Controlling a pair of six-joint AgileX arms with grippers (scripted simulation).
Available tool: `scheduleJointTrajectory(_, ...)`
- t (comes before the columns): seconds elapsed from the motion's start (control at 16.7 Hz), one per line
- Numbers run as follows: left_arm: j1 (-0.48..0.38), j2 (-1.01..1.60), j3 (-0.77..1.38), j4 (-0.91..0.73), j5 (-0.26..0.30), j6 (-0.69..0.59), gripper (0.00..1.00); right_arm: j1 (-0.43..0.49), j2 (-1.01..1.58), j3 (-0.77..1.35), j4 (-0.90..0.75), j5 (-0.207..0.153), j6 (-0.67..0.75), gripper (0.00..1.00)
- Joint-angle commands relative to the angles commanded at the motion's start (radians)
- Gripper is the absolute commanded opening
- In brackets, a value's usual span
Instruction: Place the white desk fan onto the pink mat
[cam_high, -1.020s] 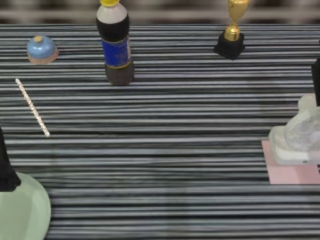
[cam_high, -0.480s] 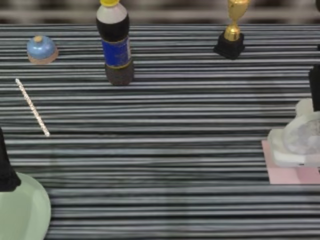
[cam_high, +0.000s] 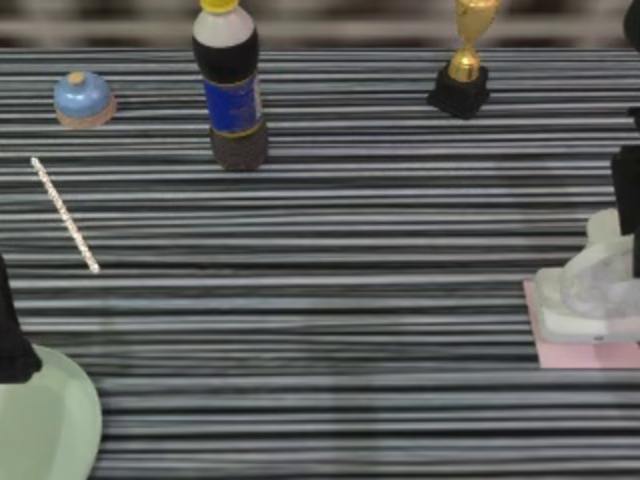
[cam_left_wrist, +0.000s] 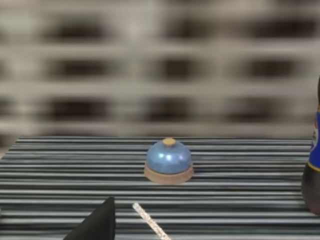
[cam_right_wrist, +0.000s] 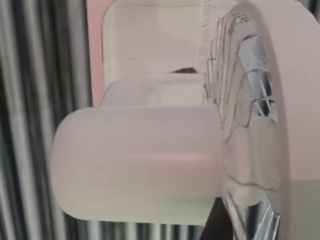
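top view showed the striped black-and-white table (cam_high: 330, 300), with the white desk fan (cam_high: 595, 290) held over the pink mat (cam_high: 585, 352) at the 3 o'clock edge and blurred slatted shelving at 12 o'clock. the right gripper (cam_high: 628, 205) had the fan in its jaws. the left gripper (cam_high: 12, 345) sat at 8 o'clock, jaws unclear, by a pale green object (cam_high: 45, 425).

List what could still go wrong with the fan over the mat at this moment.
1. The white fan is held over the pink mat at the table's right edge; a nudge could send it off.
2. The right gripper holds the fan, partly out of view; a careless move may tip it.
3. The fan's base would cover most of the mat, so any slide could leave it overhanging.

The left gripper is parked at the left.
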Motion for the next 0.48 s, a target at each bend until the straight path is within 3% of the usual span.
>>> scheduleJointTrajectory(0.48, 0.0, 0.0, 0.0, 0.0, 0.0, 0.0, 1.0, 0.0, 0.0, 0.0, 0.0, 0.0, 0.0, 0.75)
